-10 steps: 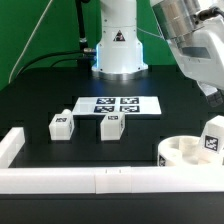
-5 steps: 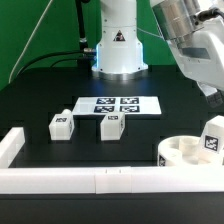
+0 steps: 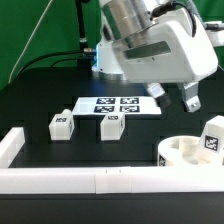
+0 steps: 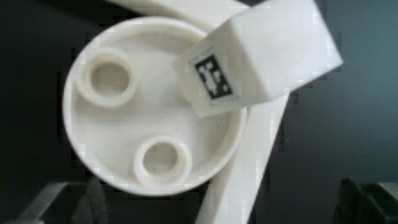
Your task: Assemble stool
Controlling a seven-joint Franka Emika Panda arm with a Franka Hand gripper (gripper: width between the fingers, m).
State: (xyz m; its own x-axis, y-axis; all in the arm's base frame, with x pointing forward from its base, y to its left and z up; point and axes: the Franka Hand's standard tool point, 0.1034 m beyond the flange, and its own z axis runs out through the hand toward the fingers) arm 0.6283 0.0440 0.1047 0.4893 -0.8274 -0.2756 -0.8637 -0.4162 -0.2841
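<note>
**A:** How many legs are you counting?

**B:** I am counting three: the first leg [image 3: 62, 124], the second leg [image 3: 111, 125] and the third leg [image 3: 212, 137]. Two are showing two square tags each, and the one in the seat is showing one.

**A:** And seats?

**B:** Only one seat disc [image 3: 178, 157] is showing. In the wrist view, two round holes [image 4: 107, 80] are showing in it.

**A:** Boards?

**B:** One marker board [image 3: 120, 104] is lying there, and it is carrying four tags.

**A:** Is anything else showing?

**B:** One white rail [image 3: 100, 179] is bordering the one table [image 3: 40, 100], and one arm [image 3: 160, 45] is reaching over it.
</note>
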